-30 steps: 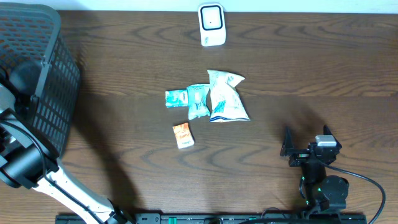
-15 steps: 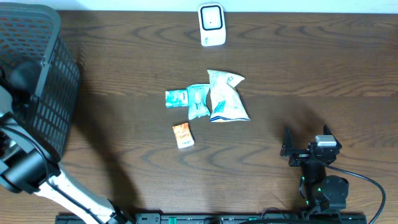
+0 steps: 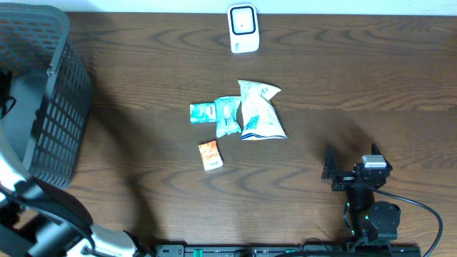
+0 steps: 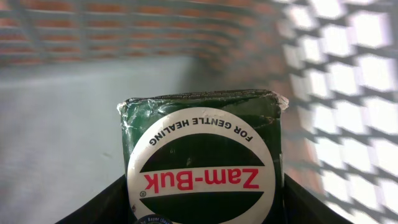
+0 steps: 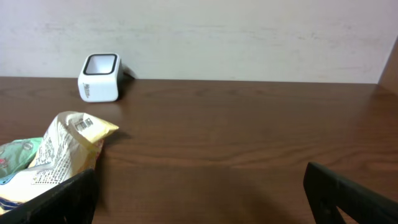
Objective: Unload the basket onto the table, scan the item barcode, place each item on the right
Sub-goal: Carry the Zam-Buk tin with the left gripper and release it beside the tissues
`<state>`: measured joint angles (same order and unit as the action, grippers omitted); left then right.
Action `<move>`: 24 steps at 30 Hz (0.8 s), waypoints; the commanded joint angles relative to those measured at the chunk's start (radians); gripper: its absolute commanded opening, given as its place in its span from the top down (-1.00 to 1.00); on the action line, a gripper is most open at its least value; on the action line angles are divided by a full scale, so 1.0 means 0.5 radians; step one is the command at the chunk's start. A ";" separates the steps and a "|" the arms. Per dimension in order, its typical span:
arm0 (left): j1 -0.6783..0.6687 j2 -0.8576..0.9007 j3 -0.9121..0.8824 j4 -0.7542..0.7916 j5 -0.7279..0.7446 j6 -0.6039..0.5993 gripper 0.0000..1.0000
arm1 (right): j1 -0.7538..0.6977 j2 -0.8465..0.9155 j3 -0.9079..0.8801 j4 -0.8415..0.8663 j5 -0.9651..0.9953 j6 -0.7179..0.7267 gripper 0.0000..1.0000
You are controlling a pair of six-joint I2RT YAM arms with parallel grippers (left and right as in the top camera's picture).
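Above the upper-left basket (image 3: 63, 114), we have our left end effector (image 4: 205, 208) clamped on the Zam-Buk box (image 4: 202, 137), which next needs carrying toward the scanner (image 3: 243, 28).

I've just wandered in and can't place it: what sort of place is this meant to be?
Most likely a mock shop checkout on a lab table: a white barcode scanner stands at the far edge, snack packets lie mid-table, and a Zam-Buk pack is held above a dark mesh basket.

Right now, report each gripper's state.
Left gripper: closed on the Zam-Buk box, above the basket.
Right gripper: open, holding nothing.
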<state>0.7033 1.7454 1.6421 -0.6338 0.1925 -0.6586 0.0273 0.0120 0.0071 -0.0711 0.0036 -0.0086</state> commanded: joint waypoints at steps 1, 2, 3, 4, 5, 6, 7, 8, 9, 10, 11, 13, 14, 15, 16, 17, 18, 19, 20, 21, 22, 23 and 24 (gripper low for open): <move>-0.123 -0.192 -0.008 0.006 0.238 -0.056 -0.11 | 0.008 -0.011 -0.003 -0.007 0.009 -0.015 -0.99; -0.168 -0.236 -0.008 0.005 0.251 -0.055 -0.11 | 0.008 -0.011 -0.003 -0.008 0.009 -0.015 -0.99; -0.221 -0.277 -0.008 0.005 0.270 -0.055 -0.12 | 0.008 -0.011 -0.003 -0.008 0.009 -0.015 -0.99; -0.291 -0.321 -0.008 0.005 0.281 -0.056 -0.11 | 0.008 -0.011 -0.003 -0.008 0.009 -0.015 -0.99; -0.348 -0.350 -0.008 0.005 0.281 -0.055 -0.12 | 0.008 -0.011 -0.003 -0.008 0.009 -0.015 -0.99; -0.420 -0.382 -0.008 0.005 0.280 -0.053 -0.11 | 0.008 -0.011 -0.003 -0.008 0.009 -0.015 -0.98; -0.497 -0.408 -0.008 0.005 0.279 -0.043 -0.12 | 0.008 -0.011 -0.003 -0.008 0.009 -0.015 -0.99; -0.574 -0.430 -0.008 0.004 0.279 -0.023 -0.12 | 0.008 -0.011 -0.003 -0.008 0.009 -0.015 -0.99; -0.669 -0.449 -0.008 -0.003 0.278 0.008 -0.12 | 0.008 -0.011 -0.003 -0.008 0.009 -0.015 -0.99; -0.751 -0.458 -0.008 -0.014 0.278 0.045 -0.12 | 0.008 -0.011 -0.003 -0.008 0.009 -0.015 -0.98; -0.830 -0.462 -0.008 -0.034 0.272 0.076 -0.12 | 0.008 -0.011 -0.003 -0.007 0.009 -0.015 -0.98; -0.980 -0.459 -0.008 -0.089 0.256 0.138 -0.12 | 0.008 -0.011 -0.003 -0.008 0.009 -0.015 -0.99; -1.054 -0.454 -0.008 -0.124 0.237 0.171 -0.12 | 0.008 -0.011 -0.003 -0.008 0.009 -0.015 -0.98; -1.135 -0.449 -0.008 -0.162 0.204 0.216 -0.12 | 0.008 -0.011 -0.003 -0.008 0.009 -0.015 -0.98; -1.202 -0.443 -0.008 -0.192 0.183 0.276 -0.12 | 0.008 -0.011 -0.003 -0.007 0.009 -0.015 -0.99; -1.270 -0.435 -0.008 -0.225 0.153 0.335 -0.12 | 0.008 -0.011 -0.003 -0.008 0.009 -0.015 -0.98; -1.335 -0.427 -0.008 -0.257 0.128 0.401 -0.12 | 0.008 -0.011 -0.003 -0.008 0.009 -0.015 -0.98; -1.396 -0.418 -0.008 -0.294 0.092 0.472 -0.12 | 0.008 -0.011 -0.003 -0.008 0.009 -0.015 -0.99; -1.454 -0.407 -0.008 -0.339 0.040 0.535 -0.12 | 0.008 -0.011 -0.003 -0.008 0.009 -0.015 -0.98; -1.510 -0.395 -0.008 -0.389 -0.035 0.591 -0.12 | 0.008 -0.011 -0.003 -0.008 0.009 -0.015 -0.98; -1.562 -0.378 -0.008 -0.445 -0.126 0.625 -0.12 | 0.008 -0.011 -0.003 -0.008 0.009 -0.015 -0.98; -1.615 -0.356 -0.008 -0.506 -0.241 0.629 -0.12 | 0.008 -0.011 -0.003 -0.008 0.009 -0.015 -0.99; -1.655 -0.331 -0.008 -0.557 -0.331 0.629 -0.12 | 0.008 -0.011 -0.003 -0.008 0.009 -0.015 -0.98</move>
<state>-0.0795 1.5463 1.6421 -0.8772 0.1917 -0.4328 0.0273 0.0120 0.0071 -0.0704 0.0036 -0.0086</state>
